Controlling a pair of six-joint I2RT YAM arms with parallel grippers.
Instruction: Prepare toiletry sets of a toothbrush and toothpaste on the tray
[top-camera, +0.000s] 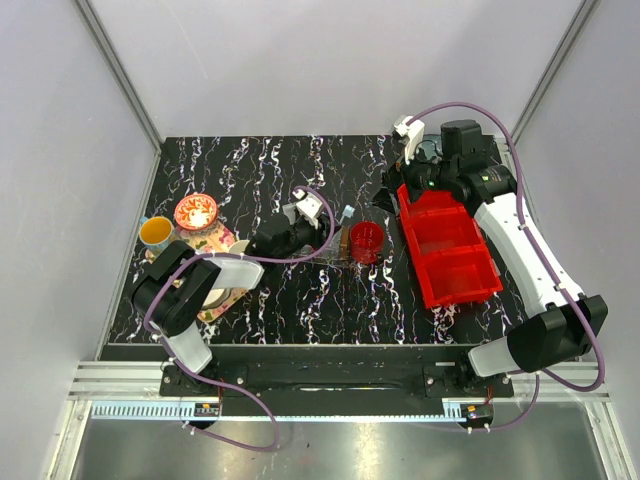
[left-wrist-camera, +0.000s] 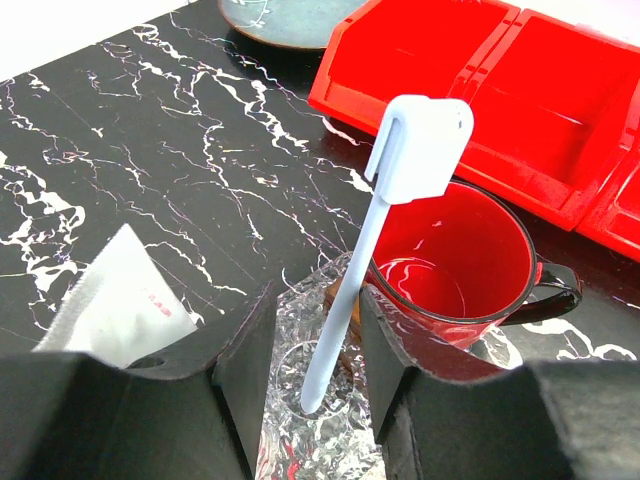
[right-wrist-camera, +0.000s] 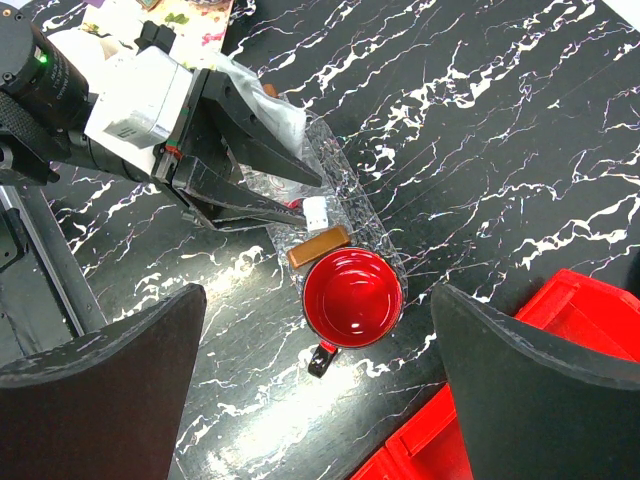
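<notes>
Step in hand: setting the toothbrush (left-wrist-camera: 360, 265) into the tray (left-wrist-camera: 300, 440), mid-tabletop.

- Left hand (left-wrist-camera: 318, 292) hangs over the tray, one finger either side of the shaft. A gap shows on each side, so it does not grip.
- Brush is tilted, head up, toward the red mug (right-wrist-camera: 352, 298) on the tray's right end.
- One toothpaste (left-wrist-camera: 110, 300) tube lies by the left finger. Cannot tell whether it is inside the tray.
- Right hand (right-wrist-camera: 320, 400) is spread wide, empty, high above.

Next move, as I judge it: finish opening the left hand and draw it back from the brush, clear of the mug.
</notes>
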